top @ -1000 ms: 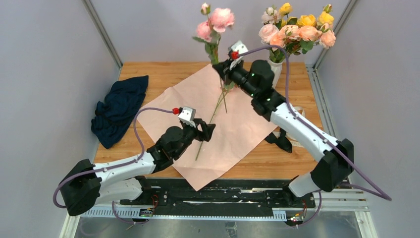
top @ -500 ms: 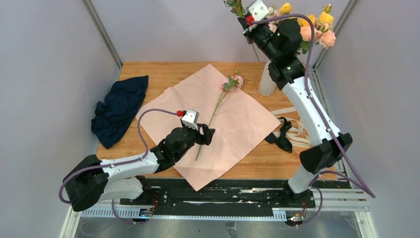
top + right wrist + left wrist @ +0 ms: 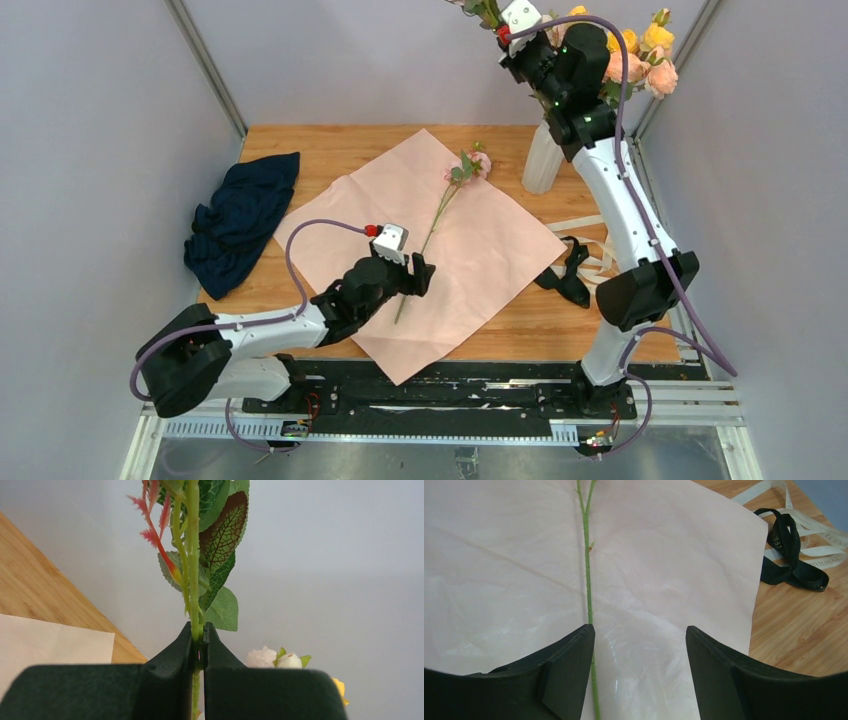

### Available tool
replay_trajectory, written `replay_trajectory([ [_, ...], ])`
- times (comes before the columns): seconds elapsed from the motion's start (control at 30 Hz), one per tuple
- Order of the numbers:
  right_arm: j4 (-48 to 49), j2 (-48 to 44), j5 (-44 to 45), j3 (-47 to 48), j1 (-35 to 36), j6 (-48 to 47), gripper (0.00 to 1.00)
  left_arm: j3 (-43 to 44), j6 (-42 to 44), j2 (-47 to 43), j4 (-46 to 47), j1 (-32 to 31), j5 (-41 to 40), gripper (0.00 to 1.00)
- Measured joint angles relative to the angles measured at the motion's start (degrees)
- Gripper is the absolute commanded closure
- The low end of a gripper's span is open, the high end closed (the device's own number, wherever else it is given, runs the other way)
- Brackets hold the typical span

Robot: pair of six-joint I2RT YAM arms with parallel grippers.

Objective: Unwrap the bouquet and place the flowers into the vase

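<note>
1. Crumpled dark navy cloth [image 3: 240, 222]: lies at 9 o'clock on the wooden table [image 3: 300, 140], apart from the paper.
2. Left arm: stretched low from its base toward 1 o'clock. The left gripper [image 3: 418, 275] [image 3: 639, 635] has its jaws spread and holds nothing, poised over the lower end of the lying flower. In the wrist view the stem runs along the inner edge of the 9 o'clock finger; contact cannot be told.
3. Flat pink paper sheet [image 3: 490, 250]: unfolded at table centre. On it lies a pale-pink rose on a thin green stem [image 3: 437, 212] [image 3: 586, 555], bloom toward 1 o'clock.
4. Black ribbon bow [image 3: 570, 282] [image 3: 791, 555] and cream ribbons [image 3: 600, 262]: at 3 o'clock, just off the sheet.
5. White ribbed ceramic vase [image 3: 541, 160]: upright at 1 o'clock, holding yellow and peach roses [image 3: 640, 55], partly hidden by the right arm.
6. Right arm: raised steeply above the vase. The right gripper [image 3: 495, 15] [image 3: 199, 630] is pressed together on a leafy green flower stem [image 3: 192, 555], upright; its blooms lie out of frame.
</note>
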Motion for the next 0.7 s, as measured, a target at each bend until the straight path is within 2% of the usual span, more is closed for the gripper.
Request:
replay_trajectory([
  [0.3, 1.8, -0.6, -1.6, -1.6, -3.5, 0.5, 1.0, 1.1, 0.0, 1.1, -0.3, -0.8, 0.8, 0.28],
  [0.7, 15.3, -3.9, -3.5, -22.2, -6.6, 5.1, 1.0, 1.1, 0.0, 1.2, -0.3, -1.0, 0.7, 0.28],
])
